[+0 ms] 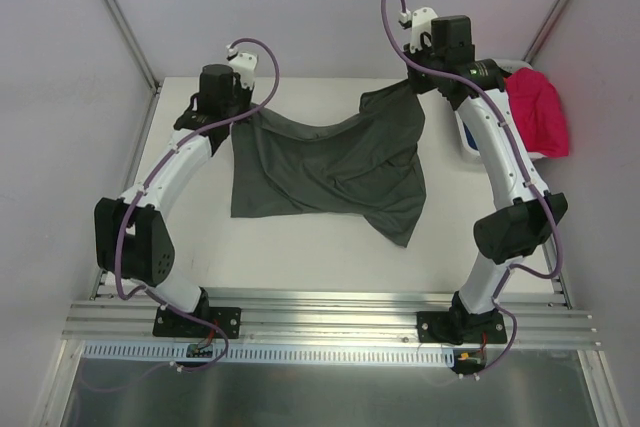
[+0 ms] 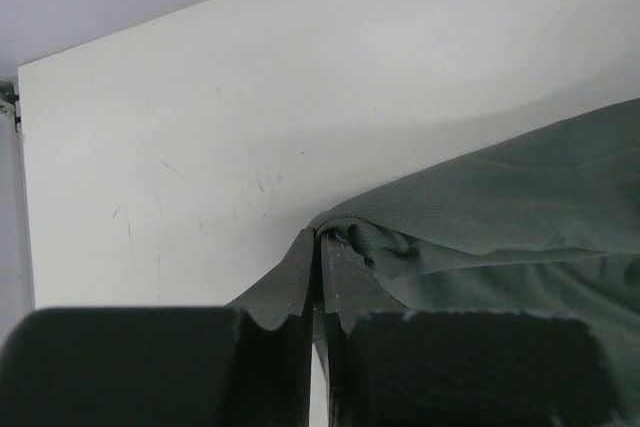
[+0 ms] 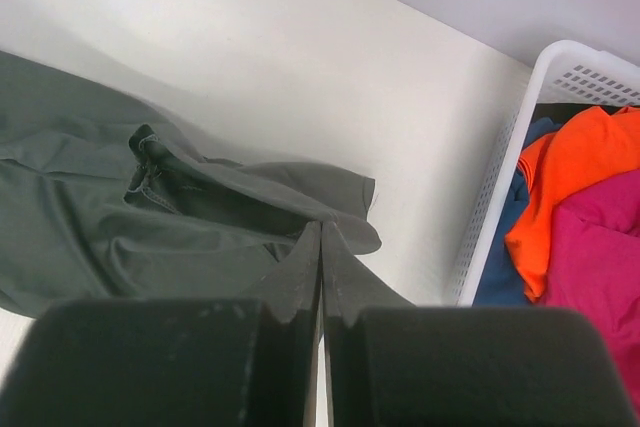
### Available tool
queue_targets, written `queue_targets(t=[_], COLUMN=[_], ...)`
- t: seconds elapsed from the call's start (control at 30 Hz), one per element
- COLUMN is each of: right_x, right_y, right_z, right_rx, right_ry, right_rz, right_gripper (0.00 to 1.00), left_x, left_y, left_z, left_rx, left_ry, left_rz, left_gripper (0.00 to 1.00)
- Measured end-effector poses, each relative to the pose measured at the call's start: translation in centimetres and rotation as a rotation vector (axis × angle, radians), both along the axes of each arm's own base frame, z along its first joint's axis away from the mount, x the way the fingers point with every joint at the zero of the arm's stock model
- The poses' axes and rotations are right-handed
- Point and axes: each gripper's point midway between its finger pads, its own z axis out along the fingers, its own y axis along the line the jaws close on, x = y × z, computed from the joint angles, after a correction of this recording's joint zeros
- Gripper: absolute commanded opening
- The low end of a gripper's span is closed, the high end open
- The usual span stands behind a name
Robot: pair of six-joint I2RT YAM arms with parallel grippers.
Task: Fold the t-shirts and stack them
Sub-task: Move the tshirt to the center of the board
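Top external shows the dark grey-green t-shirt (image 1: 330, 172) slung between both arms, its two far corners raised and the rest sagging onto the white table (image 1: 300, 247) toward the arm bases. Left wrist: we note the left gripper (image 2: 318, 247) with fingers pressed together on a bunched edge of that shirt. Cloth wraps over both fingertips and fans out to the gripper's right, with bare table ahead and to its left. Right wrist: the right gripper (image 3: 321, 237) is likewise clamped on the shirt, a thin fold pinched at its tips. The rest of the garment lies rumpled ahead and to its left, a stitched hem sticking up. To this gripper's right stands the white lattice basket (image 3: 497, 197), apart from the fingers. Inside it we count an orange t-shirt (image 3: 575, 172), a magenta-pink t-shirt (image 3: 605, 277) nearer the gripper, and a blue t-shirt (image 3: 497, 282) against the wall closest to the fingers. From above, the magenta one spills over the basket's rim. We cannot tell how much cloth either grip holds.
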Motion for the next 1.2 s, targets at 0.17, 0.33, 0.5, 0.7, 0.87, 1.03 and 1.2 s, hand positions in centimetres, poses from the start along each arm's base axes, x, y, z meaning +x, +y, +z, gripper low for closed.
queue_targets(t=[0.17,0.33,0.5,0.7,0.87,1.03,1.2], right_x=[0.3,0.9,1.0,-0.1,-4.5,-10.4,-15.8], right_y=[-0.1,-0.3,-0.6,-1.1,-2.5,-4.3,-7.2], right_z=[-0.6,-1.8,-1.7,0.1,4.8,10.5,14.9], right_rx=[-0.008,-0.03,-0.043,-0.039,-0.01,0.043,0.082], right_ry=[0.011,0.031,0.025,-0.011,-0.102,-0.246,-0.382], right_rz=[-0.007,-0.023,-0.031,-0.033,-0.034,-0.033,-0.067], right_gripper=[0.01,0.01,0.01,0.01,0.01,0.01,0.01], left_x=[2.5,3.4,3.1,-0.2,-5.9,-11.1,-13.1], left_y=[-0.2,-0.2,0.2,1.4,2.1,2.3,2.4], left_z=[-3.4,-6.5,-4.1,4.4,12.8,15.8,15.6], left_rx=[0.014,0.039,0.046,0.003,-0.037,-0.057,-0.032], left_ry=[0.068,0.134,0.095,-0.065,-0.258,-0.353,-0.362], left_rz=[0.009,0.006,-0.01,-0.021,-0.058,-0.103,-0.134], left_gripper=[0.0,0.06,0.0,0.0,0.0,0.0,0.0])
